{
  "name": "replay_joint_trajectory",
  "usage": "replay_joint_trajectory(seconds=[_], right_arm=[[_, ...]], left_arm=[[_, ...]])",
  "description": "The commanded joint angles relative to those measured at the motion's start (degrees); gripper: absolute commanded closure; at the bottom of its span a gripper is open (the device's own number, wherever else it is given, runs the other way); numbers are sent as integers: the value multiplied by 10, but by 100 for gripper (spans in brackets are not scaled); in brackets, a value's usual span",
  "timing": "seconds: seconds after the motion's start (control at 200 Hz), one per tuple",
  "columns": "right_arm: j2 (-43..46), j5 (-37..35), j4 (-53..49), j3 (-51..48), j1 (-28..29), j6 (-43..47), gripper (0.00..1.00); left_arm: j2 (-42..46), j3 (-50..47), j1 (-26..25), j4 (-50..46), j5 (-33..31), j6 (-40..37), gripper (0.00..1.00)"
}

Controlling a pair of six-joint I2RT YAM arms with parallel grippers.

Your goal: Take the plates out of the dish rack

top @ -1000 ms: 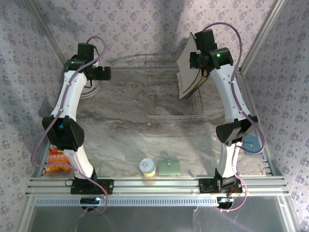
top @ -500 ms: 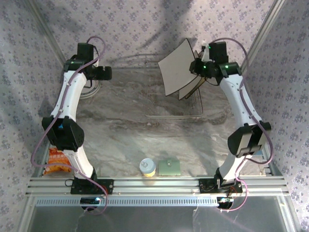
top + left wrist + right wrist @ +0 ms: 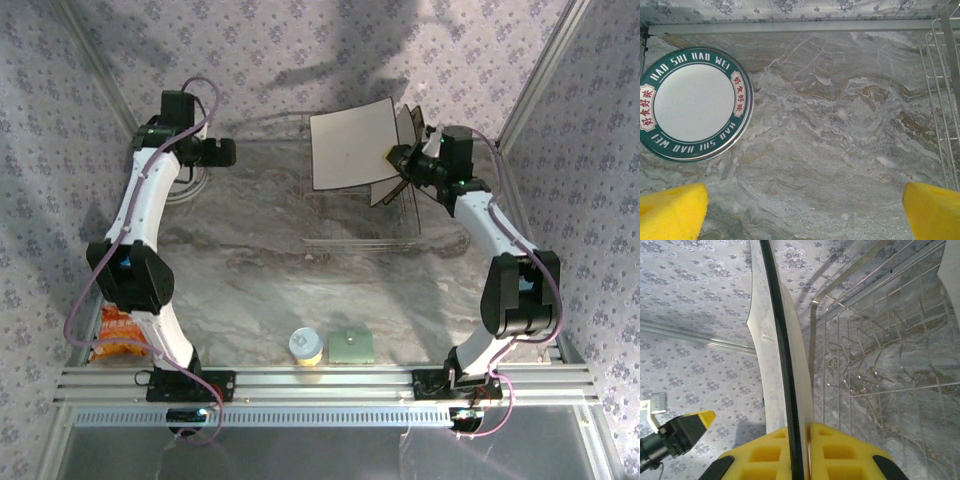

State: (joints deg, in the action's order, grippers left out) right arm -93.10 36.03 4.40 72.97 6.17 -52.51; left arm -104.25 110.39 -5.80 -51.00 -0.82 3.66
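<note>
While the right pincer point(image 3: 799, 435) pinches the plate point(image 3: 764, 350) edge-on, overhead shows its face

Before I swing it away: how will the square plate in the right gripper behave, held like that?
Likely rigid: the square plate keeps its shape though the right gripper pinches only one edge. Its shiny face could slip or pivot in that grip.

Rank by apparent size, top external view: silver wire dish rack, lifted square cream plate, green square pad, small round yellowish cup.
Silver wire dish rack
square cream plate (raised nearer camera, so inflated)
green square pad
small round yellowish cup, slightly smaller
</note>
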Motion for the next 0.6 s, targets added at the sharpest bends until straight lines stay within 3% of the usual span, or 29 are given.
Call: replay_joint_trajectory(seconds=[0.0, 0.595], right_arm=[[20, 51, 183, 14, 5, -57, 100], [-1, 47, 193, 20, 20, -61, 100]], left_arm=[[19, 2, -4, 7, 13, 2, 1], [20, -6, -4, 26, 53, 6, 1]])
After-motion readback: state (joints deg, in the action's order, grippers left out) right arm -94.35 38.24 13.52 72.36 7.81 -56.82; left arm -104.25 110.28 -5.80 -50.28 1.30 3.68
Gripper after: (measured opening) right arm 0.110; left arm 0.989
